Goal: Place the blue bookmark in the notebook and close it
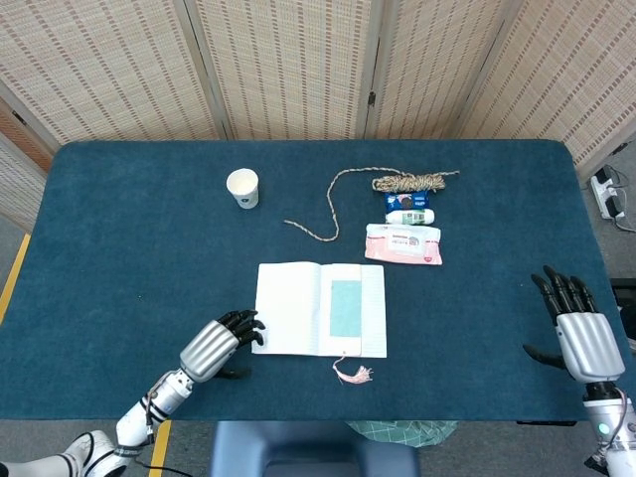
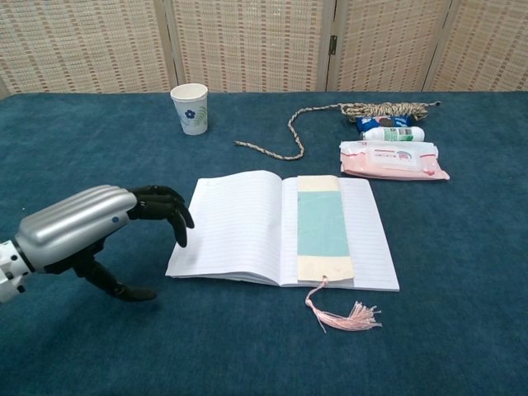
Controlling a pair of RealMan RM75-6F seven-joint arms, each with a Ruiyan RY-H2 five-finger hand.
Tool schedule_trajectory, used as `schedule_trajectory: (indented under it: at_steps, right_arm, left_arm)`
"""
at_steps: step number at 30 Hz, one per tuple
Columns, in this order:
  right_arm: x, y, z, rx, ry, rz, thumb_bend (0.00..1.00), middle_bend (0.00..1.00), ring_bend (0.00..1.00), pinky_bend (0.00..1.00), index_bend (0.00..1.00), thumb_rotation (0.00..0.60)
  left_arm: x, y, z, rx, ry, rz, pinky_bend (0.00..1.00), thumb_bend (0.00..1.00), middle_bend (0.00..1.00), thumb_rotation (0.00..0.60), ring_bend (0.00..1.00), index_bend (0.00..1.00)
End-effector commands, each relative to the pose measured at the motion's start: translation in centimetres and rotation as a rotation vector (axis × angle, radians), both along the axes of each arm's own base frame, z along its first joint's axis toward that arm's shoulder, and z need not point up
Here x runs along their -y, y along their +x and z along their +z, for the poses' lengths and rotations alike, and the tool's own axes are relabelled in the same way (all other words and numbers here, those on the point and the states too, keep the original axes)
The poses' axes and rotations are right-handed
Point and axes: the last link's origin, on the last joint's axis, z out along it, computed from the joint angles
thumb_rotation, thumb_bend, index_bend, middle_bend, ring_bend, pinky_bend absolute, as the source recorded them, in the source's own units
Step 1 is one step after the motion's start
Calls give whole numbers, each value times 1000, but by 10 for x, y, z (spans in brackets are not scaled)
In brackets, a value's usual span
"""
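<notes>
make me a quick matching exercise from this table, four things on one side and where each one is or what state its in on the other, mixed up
Things:
1. paper cup
2. blue bookmark
3. left robot hand
4. wipes pack

Places or states:
A. lying on the right page of the open notebook
B. just behind the notebook's far right corner
C. at the notebook's left edge, holding nothing
D. standing alone at the far left of the items

Pairs: 1-D, 2-A, 3-C, 4-B
</notes>
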Motion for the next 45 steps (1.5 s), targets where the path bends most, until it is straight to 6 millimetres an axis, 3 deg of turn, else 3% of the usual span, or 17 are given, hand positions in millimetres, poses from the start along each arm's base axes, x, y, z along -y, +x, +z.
schedule_trajectory:
  at_steps: [1, 28, 45]
  right_arm:
    - [0, 0, 3, 8, -4, -3, 57, 0, 0, 0, 0, 600]
    - [3, -5, 10, 7, -26, -28, 69, 0, 0, 0, 0, 600]
    - [5, -8, 11, 1, -26, -41, 72, 0, 0, 0, 0, 600]
  left_arm:
    - [-7, 8, -9, 40, 2, 5, 290, 188, 330, 600, 188, 443]
    - [-26, 26, -53, 77, -3, 55, 296, 183, 337, 600, 196, 446]
    - [-36, 15, -54, 95, 126, 85, 296, 183, 347, 600, 207, 447]
